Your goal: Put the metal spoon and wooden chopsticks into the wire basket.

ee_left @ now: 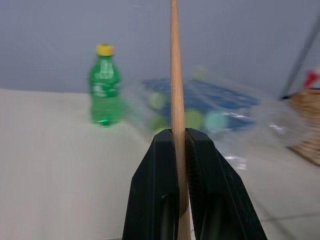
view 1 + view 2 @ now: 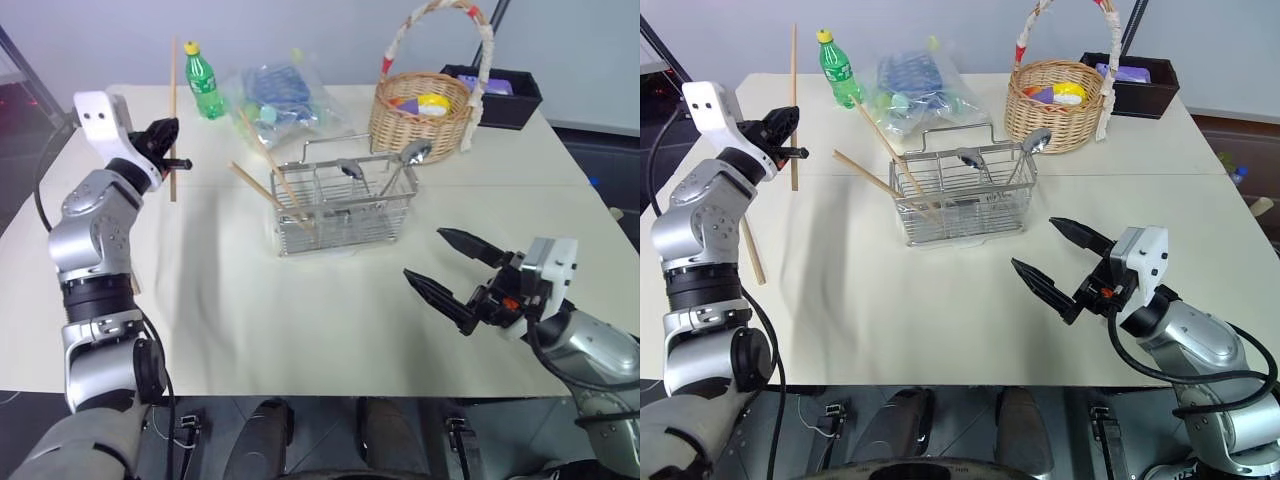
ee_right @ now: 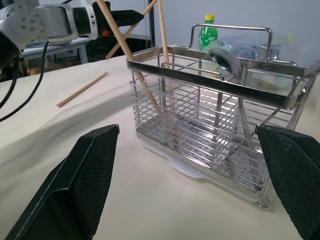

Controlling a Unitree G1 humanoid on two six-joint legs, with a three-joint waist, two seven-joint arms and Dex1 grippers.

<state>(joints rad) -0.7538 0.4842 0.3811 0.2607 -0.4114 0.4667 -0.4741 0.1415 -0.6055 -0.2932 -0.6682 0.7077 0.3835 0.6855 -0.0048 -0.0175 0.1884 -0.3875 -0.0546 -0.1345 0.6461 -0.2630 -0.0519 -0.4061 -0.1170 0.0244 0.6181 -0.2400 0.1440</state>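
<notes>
My left gripper (image 2: 165, 142) is shut on one wooden chopstick (image 2: 173, 110), held upright above the left side of the table; its fingers (image 1: 160, 165) pinch the stick. The wire basket (image 2: 345, 210) stands mid-table. Two more chopsticks (image 2: 275, 185) lean out of its left end. A metal spoon (image 2: 413, 153) stands in its right end, bowl up, and a second spoon bowl (image 2: 350, 167) shows near its middle. Another chopstick (image 2: 752, 250) lies flat on the table behind my left arm. My right gripper (image 2: 423, 252) hangs open and empty in front of the basket, to its right.
A green bottle (image 2: 204, 80) and a clear plastic bag of items (image 2: 275, 95) sit behind the wire basket. A round wicker basket (image 2: 425, 115) with a tall handle and a black box (image 2: 505, 95) stand at the back right.
</notes>
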